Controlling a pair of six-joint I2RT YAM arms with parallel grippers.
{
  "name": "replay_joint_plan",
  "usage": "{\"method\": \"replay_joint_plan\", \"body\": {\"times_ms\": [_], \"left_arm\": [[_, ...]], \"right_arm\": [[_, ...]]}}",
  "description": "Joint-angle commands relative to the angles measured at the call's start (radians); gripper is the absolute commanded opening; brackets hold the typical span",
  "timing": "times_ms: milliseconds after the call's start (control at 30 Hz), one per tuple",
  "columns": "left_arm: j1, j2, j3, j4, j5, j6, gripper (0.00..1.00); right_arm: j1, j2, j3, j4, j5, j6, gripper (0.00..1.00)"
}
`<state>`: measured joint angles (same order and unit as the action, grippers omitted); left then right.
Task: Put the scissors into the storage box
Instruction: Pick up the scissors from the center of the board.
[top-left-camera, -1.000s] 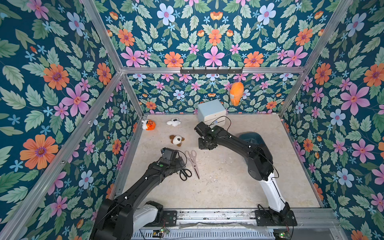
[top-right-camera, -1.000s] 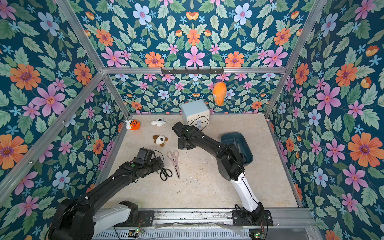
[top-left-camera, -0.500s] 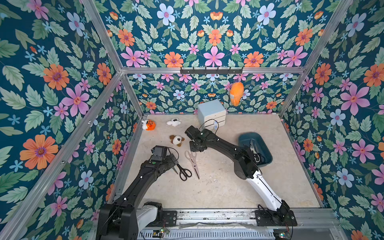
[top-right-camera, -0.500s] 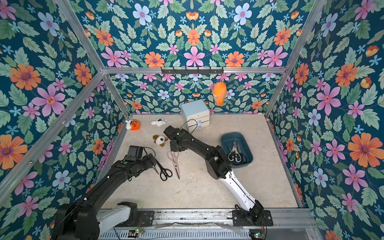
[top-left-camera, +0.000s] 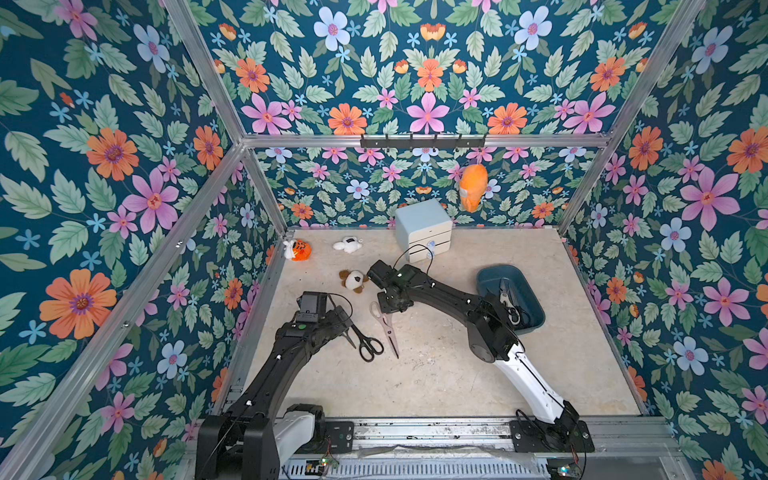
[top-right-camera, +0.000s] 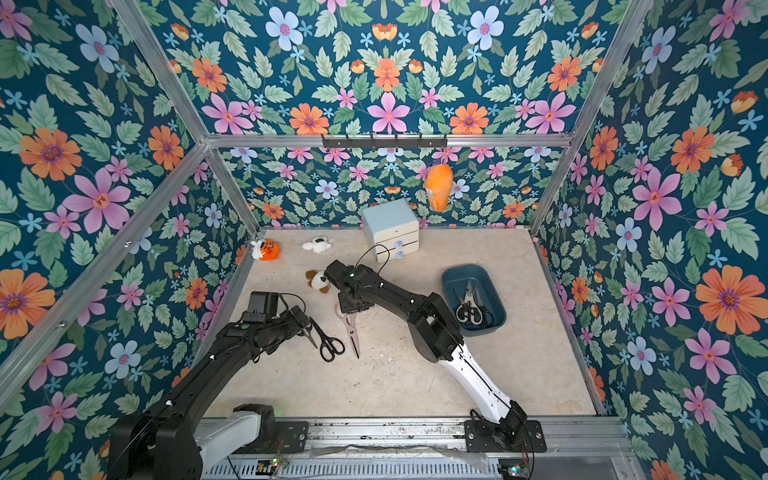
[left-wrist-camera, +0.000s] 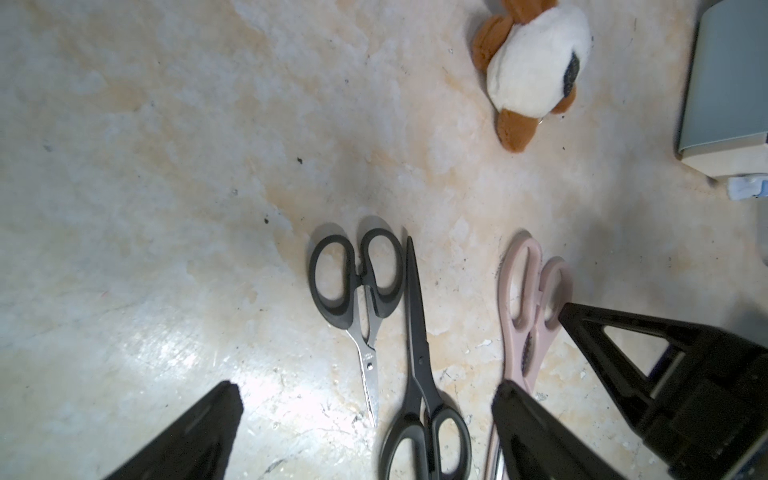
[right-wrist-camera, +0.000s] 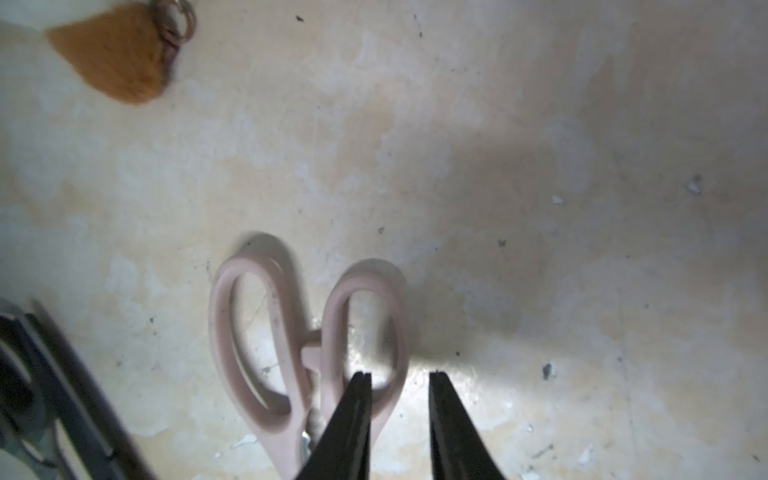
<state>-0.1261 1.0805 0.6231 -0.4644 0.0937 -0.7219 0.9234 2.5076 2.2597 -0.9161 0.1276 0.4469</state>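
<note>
**Closing in on the pink pair.** The right gripper (right-wrist-camera: 397, 374) hangs low over the pink scissors (right-wrist-camera: 291, 324) on the mottled beige tabletop (right-wrist-camera: 540, 166). Its fingers (right-wrist-camera: 353, 415) are drawn near each other but not together. One tip lies over the smaller handle loop and the other just outside it, with the loop's rim between them and a sliver of table showing, so nothing is pinched yet.

The left gripper (left-wrist-camera: 368, 386), fingers (left-wrist-camera: 199, 432) spread wide and empty, hovers low over the short black-handled scissors (left-wrist-camera: 353, 291) and the long black scissors (left-wrist-camera: 419, 374). These lie side by side, head to tail, just beside the pink pair. The dark teal storage box (top-right-camera: 484, 329) sits well apart on the right arm's side and already holds several pairs (top-right-camera: 469, 307) (a pale-handled one among black handles).

The step in hand looks to be the grasp on the pink pair. Done well, it would mean sinking one tip fully through the loop and closing on the rim near where it joins the shank. The lift should go straight up, since the long black pair and a plush dog (top-left-camera: 353, 280) are near. A handle-end hold will likely let the blades droop or swing. A high, unhurried carry and a lengthwise line-up over the box would help them clear its wall.
</note>
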Motion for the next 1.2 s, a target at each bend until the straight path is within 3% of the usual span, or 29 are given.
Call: {"method": "replay_joint_plan", "body": {"times_ms": [0,700,900,1167], "left_arm": [[0.003,-0.01,-0.005,-0.003,0.007,0.021,0.99],[0.022,-0.042,-0.009,-0.02,-0.012,0.054,0.99],[0.023,-0.04,-0.008,-0.02,-0.008,0.053,0.99],[0.023,-0.033,-0.013,-0.007,0.012,0.044,0.99]], "right_arm": [[0.0,0.006,0.001,0.003,0.015,0.004,0.27],[0.0,0.111,0.045,-0.041,0.024,0.039,0.12],[-0.002,0.125,0.05,-0.045,0.022,0.04,0.0],[-0.008,0.06,0.048,-0.014,0.01,0.004,0.0]]}}
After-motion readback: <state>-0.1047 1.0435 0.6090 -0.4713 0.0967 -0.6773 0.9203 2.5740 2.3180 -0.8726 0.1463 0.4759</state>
